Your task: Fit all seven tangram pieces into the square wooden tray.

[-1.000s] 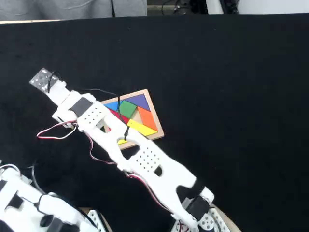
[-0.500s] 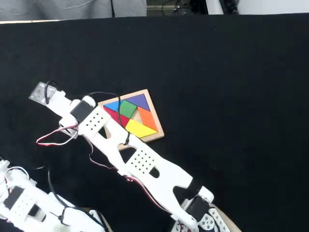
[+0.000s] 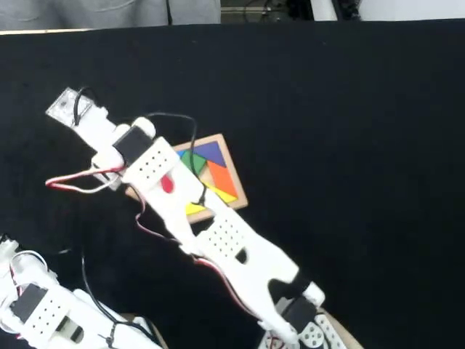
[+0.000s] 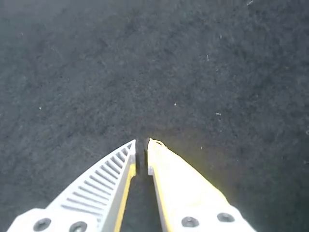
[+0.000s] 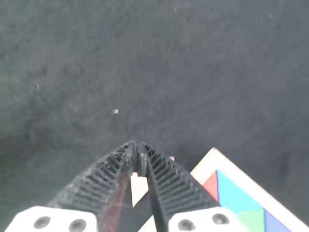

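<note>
The left arm (image 3: 43, 316) sits at the near left. The left gripper (image 4: 142, 145) hangs over the black cloth (image 4: 193, 58), its claw narrow, tips almost touching and holding nothing. The right arm (image 3: 218, 240) lies across the left part of the square wooden tray (image 3: 233, 169), left of centre, with coloured tangram pieces (image 3: 218, 177) inside. The right gripper (image 5: 136, 145) is near a tray corner, its tips pressed together.

1. The left arm's fingers (image 4: 112, 170) taper to a point, tips pinched together with just a thin dark slit between them.
2. One's white with ribbed grooves, the other is smooth and looks yellowish.
3. Under them is black, fuzzy bench (image 4: 145, 63), dotted with a few pale lint specks (image 4: 218, 114).
</note>
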Controlling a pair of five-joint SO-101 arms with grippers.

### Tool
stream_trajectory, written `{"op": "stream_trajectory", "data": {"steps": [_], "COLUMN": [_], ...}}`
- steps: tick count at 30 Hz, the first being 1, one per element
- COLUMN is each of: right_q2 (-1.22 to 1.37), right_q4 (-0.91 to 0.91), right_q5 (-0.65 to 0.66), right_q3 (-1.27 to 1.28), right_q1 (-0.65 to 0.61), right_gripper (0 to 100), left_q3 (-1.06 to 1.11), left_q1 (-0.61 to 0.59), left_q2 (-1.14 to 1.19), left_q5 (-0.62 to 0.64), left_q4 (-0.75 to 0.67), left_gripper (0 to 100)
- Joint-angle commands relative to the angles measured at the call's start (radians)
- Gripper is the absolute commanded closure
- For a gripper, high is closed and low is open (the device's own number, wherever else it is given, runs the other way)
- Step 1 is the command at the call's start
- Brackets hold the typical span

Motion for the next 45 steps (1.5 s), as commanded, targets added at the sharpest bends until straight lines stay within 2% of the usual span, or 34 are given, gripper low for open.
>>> {"op": "stream_trajectory", "data": {"steps": [1,3,7,9,11,17,20,34,40,45], "right_q2": [-0.064,-0.065,-0.09,-0.097,-0.097,-0.094,-0.071,0.068,0.071,0.108], "right_q4": [0.057,0.055,0.055,0.054,0.046,0.04,0.04,0.041,0.034,0.015], "right_q5": [-0.06,-0.181,-0.427,-0.559,-0.614,-0.652,-0.698,-0.698,-0.606,-0.592], "right_q3": [0.019,0.067,0.122,0.124,0.122,0.131,0.13,0.122,0.13,0.12], "right_q1": [0.034,0.063,0.072,0.058,0.035,-0.049,-0.052,-0.063,-0.058,-0.057], "right_gripper": [98.1,94.3,78.2,74.7,74.3,74.3,74.3,74.4,74.4,74.6], "left_q3": [0.001,0.002,0.004,0.004,0.005,0.005,0.005,0.005,0.005,0.005], "left_q1": [0.016,0.018,0.018,0.018,0.018,0.018,0.018,0.018,0.018,0.018], "left_q2": [-0.017,-0.017,-0.017,-0.017,-0.017,-0.017,-0.017,-0.017,-0.017,-0.017], "left_q5": [-0.006,-0.006,-0.002,-0.002,-0.003,-0.003,-0.003,-0.003,-0.003,-0.003], "left_q4": [-0.003,-0.003,-0.003,-0.003,-0.003,-0.003,-0.003,-0.002,-0.002,-0.002], "left_gripper": [94,92,89,89,89,89,89,89,89,89]}}
